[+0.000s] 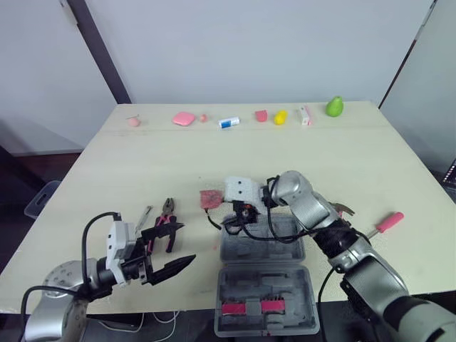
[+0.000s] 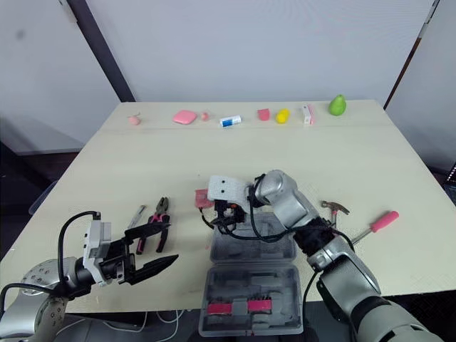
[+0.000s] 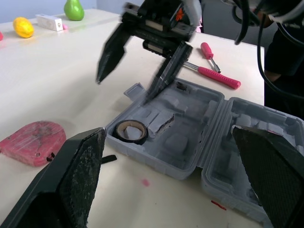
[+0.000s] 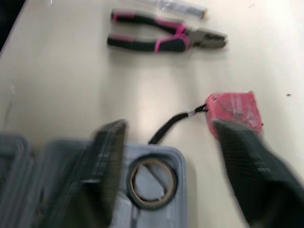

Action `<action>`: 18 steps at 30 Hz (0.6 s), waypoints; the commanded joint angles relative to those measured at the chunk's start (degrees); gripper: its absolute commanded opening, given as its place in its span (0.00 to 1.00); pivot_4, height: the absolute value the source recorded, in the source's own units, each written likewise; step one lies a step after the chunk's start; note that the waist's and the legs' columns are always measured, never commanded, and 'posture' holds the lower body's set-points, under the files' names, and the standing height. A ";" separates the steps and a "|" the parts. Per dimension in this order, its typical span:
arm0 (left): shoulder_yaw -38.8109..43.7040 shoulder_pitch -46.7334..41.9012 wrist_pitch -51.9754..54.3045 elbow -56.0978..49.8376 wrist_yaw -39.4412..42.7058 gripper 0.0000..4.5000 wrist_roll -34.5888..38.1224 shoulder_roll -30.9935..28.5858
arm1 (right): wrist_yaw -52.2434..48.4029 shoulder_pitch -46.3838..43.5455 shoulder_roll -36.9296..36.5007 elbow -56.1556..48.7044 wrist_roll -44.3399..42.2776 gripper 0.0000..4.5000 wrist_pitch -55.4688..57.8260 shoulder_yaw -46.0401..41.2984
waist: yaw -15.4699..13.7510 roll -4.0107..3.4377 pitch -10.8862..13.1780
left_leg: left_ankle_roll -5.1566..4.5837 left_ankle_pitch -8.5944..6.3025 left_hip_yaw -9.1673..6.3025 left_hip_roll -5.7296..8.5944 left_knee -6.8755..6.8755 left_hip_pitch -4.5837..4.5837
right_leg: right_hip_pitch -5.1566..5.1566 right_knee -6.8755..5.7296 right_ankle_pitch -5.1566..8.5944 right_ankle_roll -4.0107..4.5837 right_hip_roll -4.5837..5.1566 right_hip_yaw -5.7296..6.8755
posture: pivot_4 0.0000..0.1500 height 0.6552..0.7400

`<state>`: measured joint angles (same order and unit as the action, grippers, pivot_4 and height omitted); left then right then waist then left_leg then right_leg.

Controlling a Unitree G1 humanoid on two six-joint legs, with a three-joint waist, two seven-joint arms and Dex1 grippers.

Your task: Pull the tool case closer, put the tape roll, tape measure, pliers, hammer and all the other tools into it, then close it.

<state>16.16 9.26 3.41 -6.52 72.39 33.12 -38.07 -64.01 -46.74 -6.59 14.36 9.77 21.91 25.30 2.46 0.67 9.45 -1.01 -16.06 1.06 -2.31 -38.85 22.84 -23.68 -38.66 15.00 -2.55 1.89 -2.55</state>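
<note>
Right tool (image 3: 122, 91), apparently agape, above tape roll (image 3: 137, 137)

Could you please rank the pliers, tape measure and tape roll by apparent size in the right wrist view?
1. pliers, clearly the largest.
2-3. tape measure and tape roll look about alike; the roll lies nearer the camera, so I leave them unranked.

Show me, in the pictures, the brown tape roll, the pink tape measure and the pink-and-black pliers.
brown tape roll (image 3: 130, 138), left wrist view, its outer wall.
pink tape measure (image 4: 233, 111), right wrist view, middle of its body.
pink-and-black pliers (image 4: 168, 44), right wrist view, handles near the joint.
</note>
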 commanded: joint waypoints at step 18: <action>0.26 0.36 0.32 -1.14 0.32 1.00 0.89 -1.15 | 12.26 5.93 3.75 13.47 -4.99 0.31 -12.54 -1.19 | 0.07 0.01 0.00 | 0.00 0.00 0.02 0.03 0.08 -0.01 | 0.00 0.09 0.00 0.00 -0.03 -0.01 | 1.00 1.00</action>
<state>15.66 9.35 3.70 -6.50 72.44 33.17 -38.61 -52.45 -40.19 -3.68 27.76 4.80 11.32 24.26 2.52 0.68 9.45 -1.01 -16.06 1.08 -2.28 -38.75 22.83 -23.68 -38.56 15.00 -2.55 1.85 -2.56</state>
